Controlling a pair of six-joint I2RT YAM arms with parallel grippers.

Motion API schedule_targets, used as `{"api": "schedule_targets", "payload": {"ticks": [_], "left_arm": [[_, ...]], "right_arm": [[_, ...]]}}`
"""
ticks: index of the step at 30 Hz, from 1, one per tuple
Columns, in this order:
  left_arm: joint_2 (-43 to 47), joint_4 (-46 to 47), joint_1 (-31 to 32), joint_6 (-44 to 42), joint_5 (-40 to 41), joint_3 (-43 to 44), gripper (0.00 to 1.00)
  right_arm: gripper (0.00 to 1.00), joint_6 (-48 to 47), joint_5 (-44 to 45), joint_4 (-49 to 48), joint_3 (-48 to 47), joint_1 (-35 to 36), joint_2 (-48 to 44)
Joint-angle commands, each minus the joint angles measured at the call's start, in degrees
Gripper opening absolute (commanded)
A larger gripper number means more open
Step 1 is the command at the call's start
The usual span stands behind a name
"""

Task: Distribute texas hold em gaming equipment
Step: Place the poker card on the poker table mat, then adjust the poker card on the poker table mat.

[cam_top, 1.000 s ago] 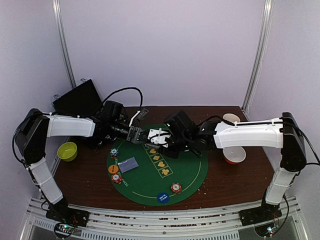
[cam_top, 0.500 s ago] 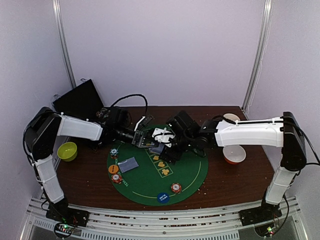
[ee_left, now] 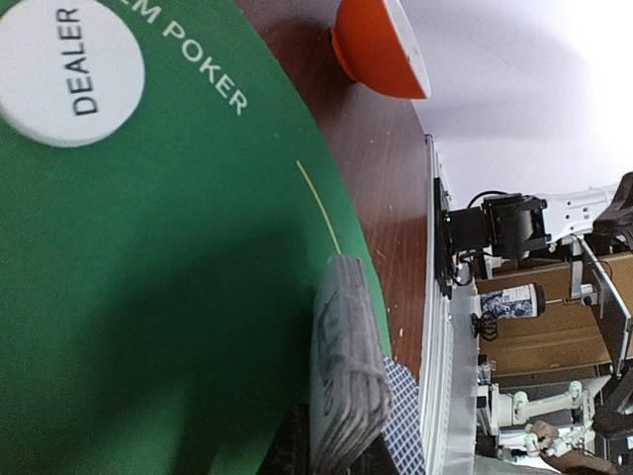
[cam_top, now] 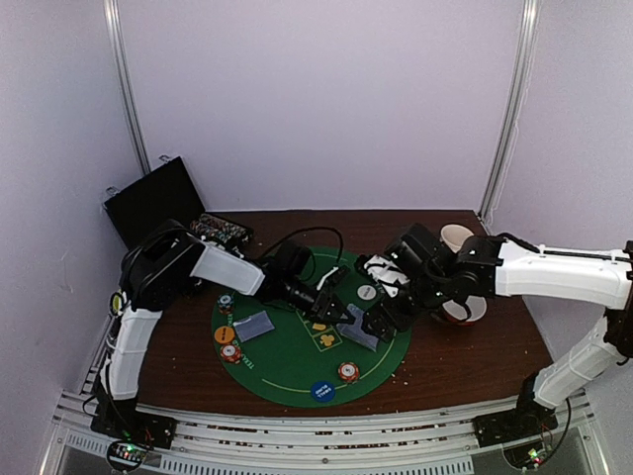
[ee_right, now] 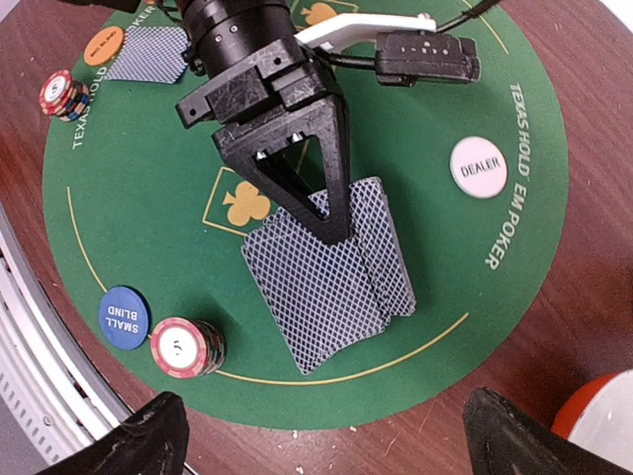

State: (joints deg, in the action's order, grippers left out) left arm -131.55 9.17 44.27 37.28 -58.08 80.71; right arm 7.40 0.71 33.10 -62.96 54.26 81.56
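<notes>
Three chip stacks (ee_right: 186, 346), three discs (ee_right: 479, 166), two card piles (ee_right: 331, 272), left end effector (ee_right: 336, 230) clamping one, right end effector (ee_right: 321, 440) apart

Pale lilac walls (cam_top: 316, 99) close in the back and both sides, evenly lit, with slim aluminium uprights (cam_top: 124, 89) standing in the rear corners. The surface (cam_top: 465, 361) is dark brown wood, edged at the near side by a slotted aluminium rail (cam_top: 316, 430). In the left wrist view, tan wooden furniture (ee_left: 554, 327) stands beyond that edge under a bright white glare (ee_left: 593, 40).
</notes>
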Motion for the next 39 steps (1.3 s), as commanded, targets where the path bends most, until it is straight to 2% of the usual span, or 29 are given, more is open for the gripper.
{"api": "schedule_targets", "payload": {"ticks": [1,4,8,13,17,19,22,26,30,33,39], "left_arm": [[-4.8,-3.1,3.1,-1.0,-1.0,7.6,0.0],[-6.7,-5.1,3.7,-1.2,-1.4,9.9,0.0],[-7.8,-11.4,2.8,-3.6,3.3,12.6,0.3],[-8.2,-19.0,2.1,-7.4,10.9,15.8,0.47],[-7.7,-20.6,1.6,-8.8,12.5,17.2,0.56],[-7.6,-22.6,1.4,-10.4,14.0,18.7,0.59],[-7.1,-24.6,1.2,-11.6,15.6,19.5,0.62],[-5.4,-24.8,1.2,-12.1,16.2,17.8,0.64],[-3.5,-24.8,1.2,-12.9,16.4,15.6,0.66],[-3.7,-24.6,1.2,-12.8,15.6,14.9,0.66],[-3.9,-22.6,1.3,-11.6,14.3,13.2,0.6]], "right_arm": [[1.0,9.2,-1.9,6.4,2.1,-3.1,-1.6],[1.0,11.8,-1.5,7.0,3.6,-4.5,-1.5],[0.95,16.4,-1.9,5.7,5.9,-5.8,-0.5],[0.83,23.9,-5.6,-4.0,11.3,-9.5,-2.1],[0.75,16.7,-7.9,-8.4,11.5,-8.6,-3.6],[0.75,15.8,-3.7,-6.8,10.5,-9.1,-3.5],[0.69,23.9,-2.6,-0.8,9.2,-12.7,-2.6],[0.63,38.2,-5.4,-7.0,16.7,-13.0,-7.0],[0.6,47.2,-5.3,-11.0,22.4,-12.9,-9.6],[0.6,49.9,-6.4,-18.9,26.3,-12.9,-8.8],[0.57,50.6,-6.0,-26.1,27.2,-13.2,-3.4]]}}
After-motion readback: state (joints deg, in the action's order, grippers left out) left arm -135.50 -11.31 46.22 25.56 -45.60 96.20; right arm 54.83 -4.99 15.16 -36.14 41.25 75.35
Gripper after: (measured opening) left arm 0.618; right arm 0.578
